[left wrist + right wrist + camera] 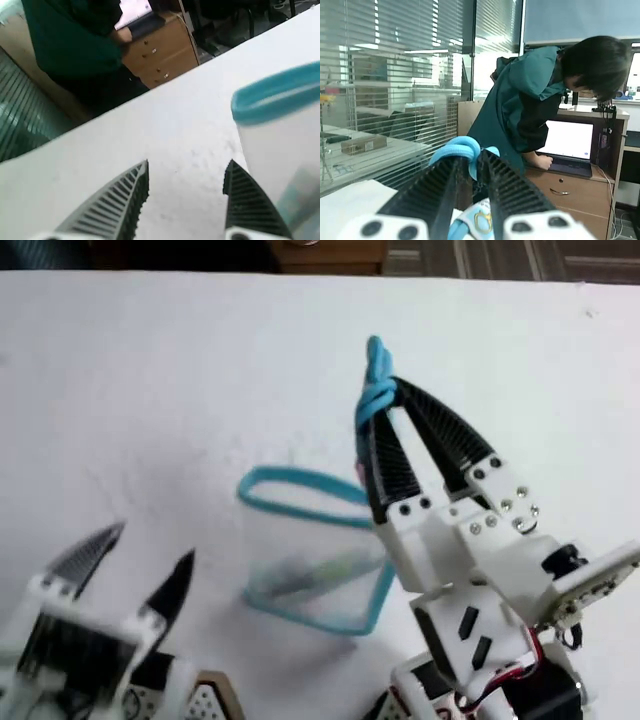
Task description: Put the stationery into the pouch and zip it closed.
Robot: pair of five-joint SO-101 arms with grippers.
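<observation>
R gripper (385,390) is pinching a blue cord (377,360), fingers closed tight on it; the cord is leading to the rim of the clear, teal-trimmed pouch (300,480). Pouch is standing upright on the white table (150,390), mouth open, w/ blurred stationery (310,575) inside. L gripper (155,543) is hovering just beside the pouch, fingers spread wide, holding nothing.

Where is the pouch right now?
High view: the pouch lies mid-table, between the open left gripper and the right gripper, which is shut on a blue cord.
</observation>
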